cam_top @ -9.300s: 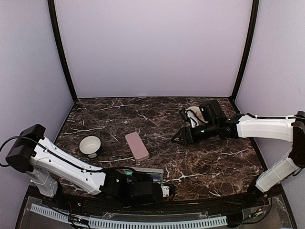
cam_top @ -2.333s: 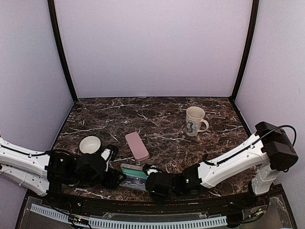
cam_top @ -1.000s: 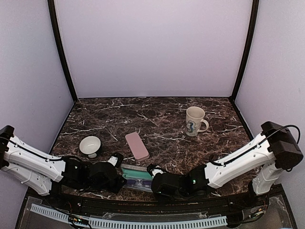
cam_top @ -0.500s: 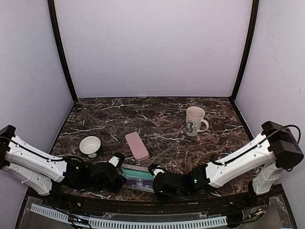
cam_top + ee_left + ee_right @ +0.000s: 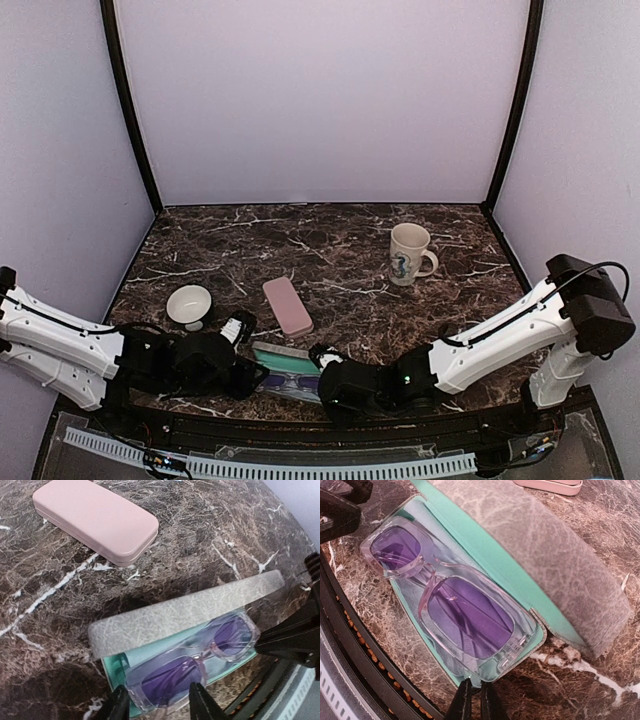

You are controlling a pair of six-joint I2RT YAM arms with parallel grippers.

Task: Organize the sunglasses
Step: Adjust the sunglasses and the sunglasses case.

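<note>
The sunglasses (image 5: 195, 667), with a chunky translucent pinkish frame and purple lenses, lie in an open grey case (image 5: 185, 612) with a teal lining, near the table's front edge (image 5: 290, 382). My left gripper (image 5: 157, 707) is open, its two fingers standing either side of the glasses' left end. My right gripper (image 5: 476, 700) is at the other end of the sunglasses (image 5: 455, 605), its fingers pinched together on the rim of the case's lower half (image 5: 485, 677). The case lid (image 5: 535, 555) stands open behind the glasses. From above, both grippers flank the case (image 5: 285, 358).
A closed pink case (image 5: 287, 305) lies just behind the open one. A white bowl (image 5: 189, 304) sits at the left, and a white mug (image 5: 408, 253) stands at the back right. The table's front edge and black rail run right beside both grippers.
My left gripper's jaws have opened off the sunglasses' end and the left arm has drawn back slightly to the left. The right gripper has come down and closed on the case rim.
</note>
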